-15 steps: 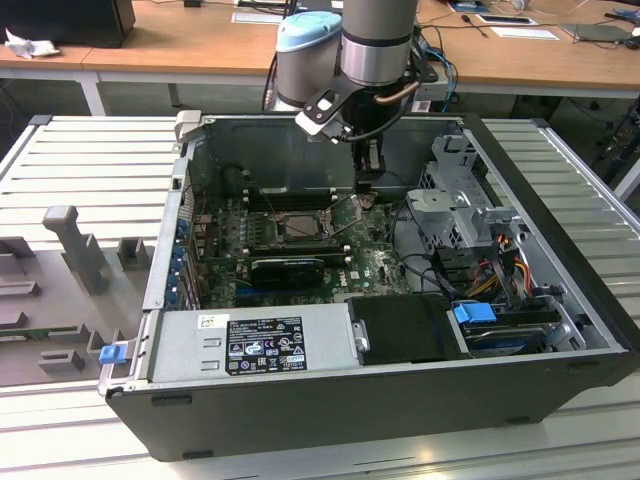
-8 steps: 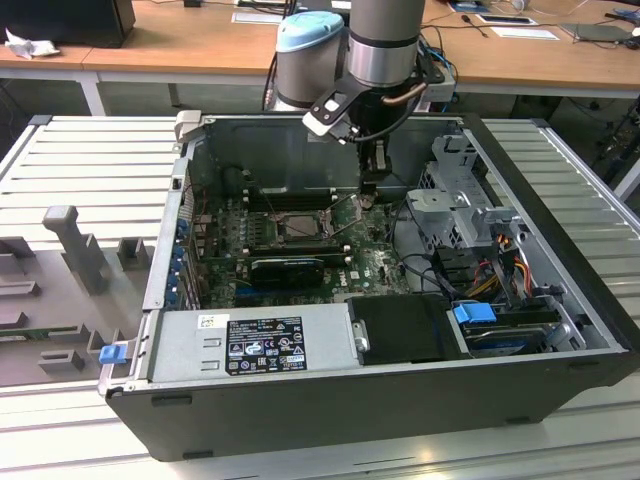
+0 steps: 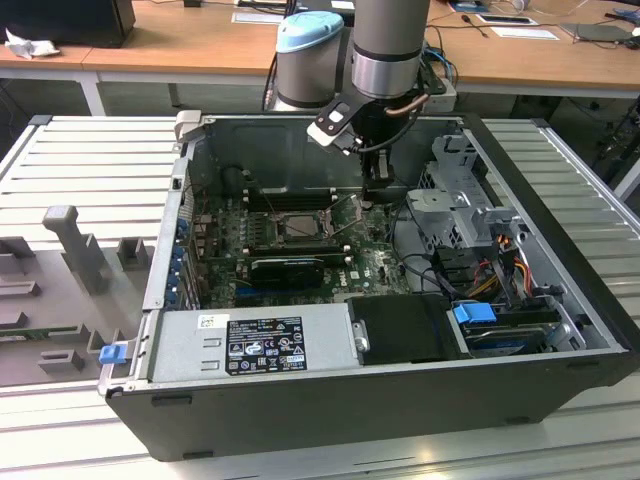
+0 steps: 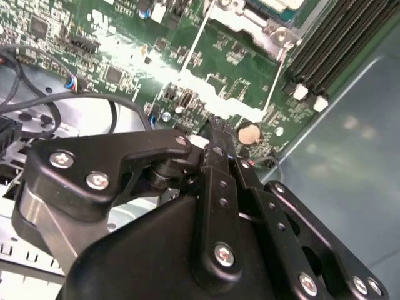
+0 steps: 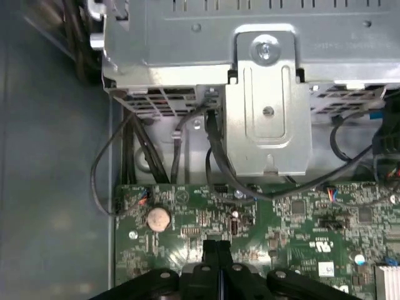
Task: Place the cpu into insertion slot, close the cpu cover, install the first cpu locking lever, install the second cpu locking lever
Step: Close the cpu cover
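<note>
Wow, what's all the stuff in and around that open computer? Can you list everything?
computer case: one, dark grey, open on the table
table: one, silvery slats, under the case
circuit board: one, green, on the case floor
insertion slot: one, silvery rim, light grey centre, mid-board
memory slots: a few, black, on the slot's far side
long card: one, black, on the slot's near side
coin battery: one, silvery, near the board's edge
power box: one, silver, against the near wall
drive cage: one, grey, exterior view's right
robot arm: one, grey, reaching into the case
claw: one, black, shut, over the board
</note>
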`<state>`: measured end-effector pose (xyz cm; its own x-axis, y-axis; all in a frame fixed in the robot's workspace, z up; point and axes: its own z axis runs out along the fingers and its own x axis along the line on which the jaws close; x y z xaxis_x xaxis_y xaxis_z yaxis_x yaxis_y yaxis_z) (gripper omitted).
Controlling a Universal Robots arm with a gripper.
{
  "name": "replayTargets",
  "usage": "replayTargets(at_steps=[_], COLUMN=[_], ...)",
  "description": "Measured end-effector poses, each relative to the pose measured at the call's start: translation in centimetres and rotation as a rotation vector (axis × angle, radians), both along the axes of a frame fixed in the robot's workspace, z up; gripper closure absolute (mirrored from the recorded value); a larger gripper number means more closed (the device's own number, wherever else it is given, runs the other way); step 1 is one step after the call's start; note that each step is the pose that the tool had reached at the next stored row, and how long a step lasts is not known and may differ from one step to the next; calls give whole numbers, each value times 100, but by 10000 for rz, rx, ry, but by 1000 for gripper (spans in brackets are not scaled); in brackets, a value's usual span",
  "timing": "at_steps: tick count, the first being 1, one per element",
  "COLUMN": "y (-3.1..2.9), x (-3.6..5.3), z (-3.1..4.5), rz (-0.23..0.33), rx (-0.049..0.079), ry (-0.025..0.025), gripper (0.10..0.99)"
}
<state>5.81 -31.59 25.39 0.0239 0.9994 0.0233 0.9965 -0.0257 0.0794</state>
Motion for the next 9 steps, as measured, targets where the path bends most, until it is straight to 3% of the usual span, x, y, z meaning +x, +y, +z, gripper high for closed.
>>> replayTargets(at_steps=[4, 5, 6, 7, 9], y=[-4, -5, -5, -5, -6], x=[26, 26, 26, 26, 26], z=[-103, -109, -109, -109, -106], rz=[-2, 0, 0, -1, 0], rx=[1, 1, 5, 19, 39], ry=[5, 42, 157, 386, 668], gripper=[980, 980, 980, 980, 980])
